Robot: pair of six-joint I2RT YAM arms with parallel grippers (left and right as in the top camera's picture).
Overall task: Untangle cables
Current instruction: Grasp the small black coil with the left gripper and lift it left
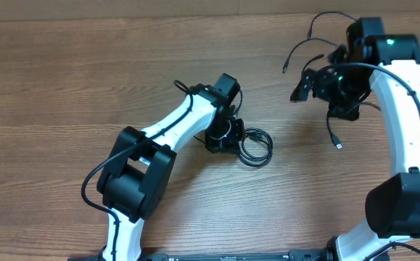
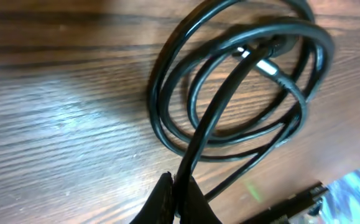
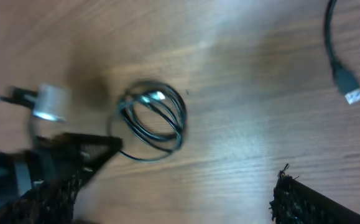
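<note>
cable coil (image 1: 257, 145) lies on the table (image 1: 64, 87), just right of my left gripper (image 1: 223, 138). only the left wrist view shows those jaws clamped on one strand (image 2: 222, 106), running up-right into the loops. my right gripper (image 3: 198, 163) is spread wide, with a usb plug (image 3: 352, 94) pointing down-right nearby.

No readable text, label or number appears anywhere.
</note>
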